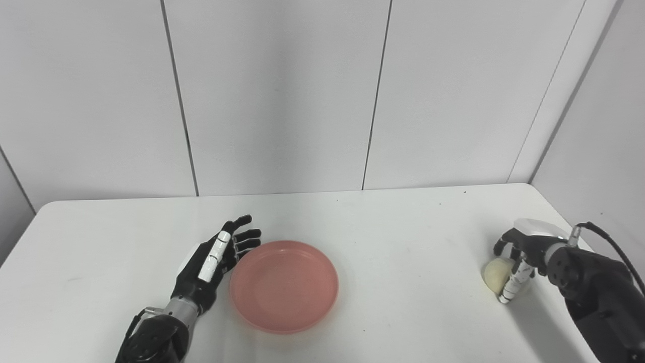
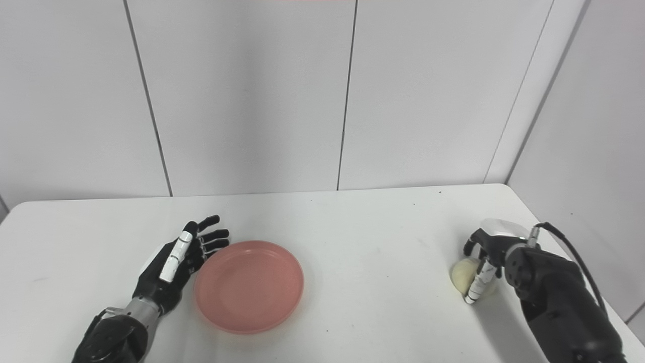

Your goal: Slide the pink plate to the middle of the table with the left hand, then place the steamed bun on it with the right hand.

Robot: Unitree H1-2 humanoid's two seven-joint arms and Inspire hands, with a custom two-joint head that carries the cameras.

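White table (image 1: 393,252) rounded at the far corners, backed by grey wall panels (image 1: 282,96), with a broad bare stretch between the two arms and more open surface behind the dish. Pink plate (image 1: 283,285) flat a little left of the middle, near the front edge. Left hand (image 1: 214,262) just beside the plate's left rim, fingers (image 1: 245,237) spread and stretched toward the far side, holding nothing; touching the rim or only close, not clear. Steamed bun (image 1: 496,275) far to the right, near that side edge and well apart from the plate. Right hand (image 1: 524,257) curled over the bun from above and from the right, fingers down around it; firmly gripped or merely cupped, cannot tell.
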